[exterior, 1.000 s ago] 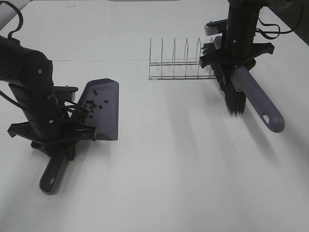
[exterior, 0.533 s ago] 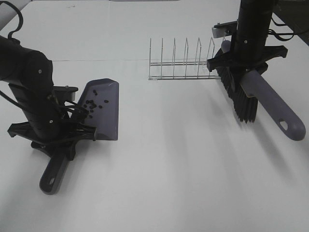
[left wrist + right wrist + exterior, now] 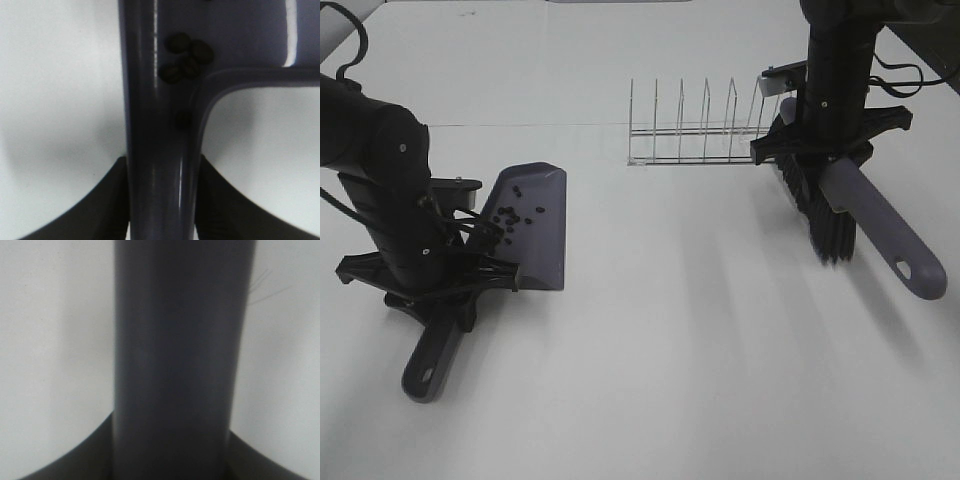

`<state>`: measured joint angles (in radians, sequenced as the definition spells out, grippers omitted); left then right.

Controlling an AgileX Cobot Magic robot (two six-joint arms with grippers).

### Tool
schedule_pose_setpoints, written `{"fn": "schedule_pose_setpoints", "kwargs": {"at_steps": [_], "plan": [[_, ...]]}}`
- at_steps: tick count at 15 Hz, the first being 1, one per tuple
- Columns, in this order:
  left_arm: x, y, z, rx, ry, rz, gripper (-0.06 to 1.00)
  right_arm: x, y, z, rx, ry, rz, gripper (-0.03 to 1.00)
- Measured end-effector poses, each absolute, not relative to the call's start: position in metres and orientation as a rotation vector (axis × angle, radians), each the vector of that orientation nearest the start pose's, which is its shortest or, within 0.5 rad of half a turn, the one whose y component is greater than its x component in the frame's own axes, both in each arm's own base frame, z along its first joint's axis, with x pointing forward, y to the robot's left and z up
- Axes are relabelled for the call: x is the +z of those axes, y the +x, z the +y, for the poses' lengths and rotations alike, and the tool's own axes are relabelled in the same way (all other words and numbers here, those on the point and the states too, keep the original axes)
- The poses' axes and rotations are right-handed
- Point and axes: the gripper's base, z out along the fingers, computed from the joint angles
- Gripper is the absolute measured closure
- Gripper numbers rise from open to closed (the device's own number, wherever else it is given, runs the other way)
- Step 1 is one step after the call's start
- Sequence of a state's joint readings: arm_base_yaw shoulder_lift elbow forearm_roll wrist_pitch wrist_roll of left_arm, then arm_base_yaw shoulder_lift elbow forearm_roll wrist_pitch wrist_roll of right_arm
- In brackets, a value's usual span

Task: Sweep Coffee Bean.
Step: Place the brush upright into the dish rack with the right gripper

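Coffee beans [image 3: 510, 215] lie gathered in dustpan [image 3: 532, 228], pinched by left gripper [image 3: 455, 290]; brush [image 3: 840, 205], clamped by right gripper [image 3: 825, 150], best lowered gently, dustpan kept level.

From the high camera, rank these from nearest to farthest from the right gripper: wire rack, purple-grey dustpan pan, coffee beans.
1. Clear wire dish rack: just left of the right gripper.
2. Purple-grey plastic dustpan: far left; its front edge is nearer.
3. Dark coffee beans: deeper in the pan, slightly farther.
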<state>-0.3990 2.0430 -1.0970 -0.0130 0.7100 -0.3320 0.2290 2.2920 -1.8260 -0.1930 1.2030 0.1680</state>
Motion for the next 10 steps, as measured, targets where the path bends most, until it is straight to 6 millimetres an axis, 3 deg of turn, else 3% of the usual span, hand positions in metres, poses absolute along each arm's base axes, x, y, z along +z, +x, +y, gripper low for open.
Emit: {"fn": "schedule_pose_setpoints", "kwargs": {"at_steps": [10], "plan": [[0.09, 0.316, -0.134, -0.015, 0.093, 3.139, 0.6, 0.15, 0.462, 0.087, -0.308, -0.243, 2.968, 0.68]]}}
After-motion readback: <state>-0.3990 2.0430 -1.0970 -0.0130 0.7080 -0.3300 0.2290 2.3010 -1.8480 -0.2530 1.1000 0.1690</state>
